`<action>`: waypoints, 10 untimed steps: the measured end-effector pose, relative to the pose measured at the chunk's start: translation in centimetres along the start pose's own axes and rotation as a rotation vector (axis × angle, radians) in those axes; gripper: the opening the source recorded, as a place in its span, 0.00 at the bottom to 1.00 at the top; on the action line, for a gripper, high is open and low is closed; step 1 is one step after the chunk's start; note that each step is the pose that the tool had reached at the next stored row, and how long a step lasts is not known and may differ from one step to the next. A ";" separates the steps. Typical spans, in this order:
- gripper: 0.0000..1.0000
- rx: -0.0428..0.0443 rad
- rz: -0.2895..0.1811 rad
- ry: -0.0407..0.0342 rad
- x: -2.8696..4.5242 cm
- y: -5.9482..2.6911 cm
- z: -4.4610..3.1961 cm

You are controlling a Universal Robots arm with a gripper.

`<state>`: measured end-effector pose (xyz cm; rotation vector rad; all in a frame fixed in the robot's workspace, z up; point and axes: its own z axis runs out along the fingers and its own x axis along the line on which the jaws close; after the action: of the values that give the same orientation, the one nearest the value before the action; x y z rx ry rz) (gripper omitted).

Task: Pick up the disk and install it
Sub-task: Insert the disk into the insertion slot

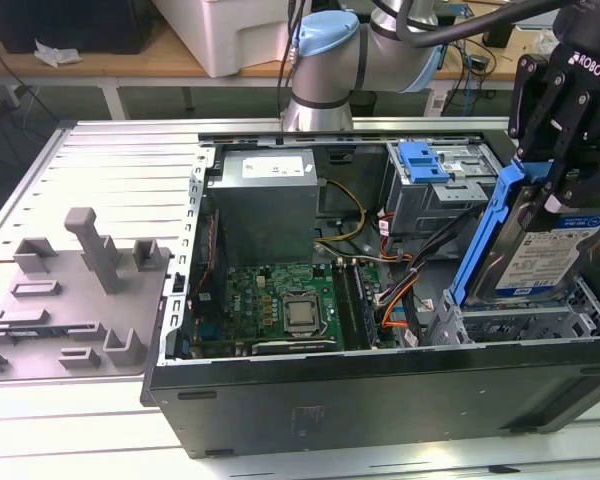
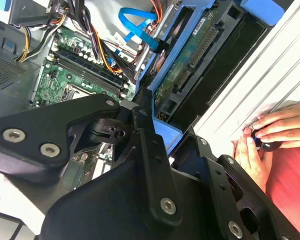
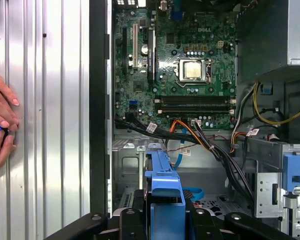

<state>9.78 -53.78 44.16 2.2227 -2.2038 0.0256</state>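
Note:
The disk (image 1: 540, 250) is a silver hard drive with a white-and-blue label in a blue plastic bracket. It hangs tilted over the metal drive bay (image 1: 525, 320) at the exterior view's right end of the open computer case (image 1: 380, 400). My black gripper (image 1: 558, 185) is shut on the disk's upper end, with a finger on each side. In the second wrist view the disk's connector edge (image 2: 190, 65) shows between the fingers (image 2: 147, 135). In the first wrist view the blue bracket (image 3: 162, 187) sticks out from the gripper (image 3: 162, 222) above the case floor.
Inside the case are a grey power-supply box (image 1: 265, 195), a green motherboard (image 1: 280, 300), loose cables (image 1: 400, 285) and a grey cage with a blue latch (image 1: 430, 165). A grey fixture plate (image 1: 70, 290) lies at the exterior view's left. A person's hands (image 2: 270, 130) rest on the ribbed table beside the case.

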 end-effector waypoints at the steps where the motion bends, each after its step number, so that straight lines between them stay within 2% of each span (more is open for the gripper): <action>1: 0.36 -0.0001 0.000 0.0000 0.02 0.00 0.03; 10: 0.36 0.0000 0.001 -0.0005 0.09 0.00 0.26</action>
<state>9.79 -53.87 43.90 2.2222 -2.2047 0.0251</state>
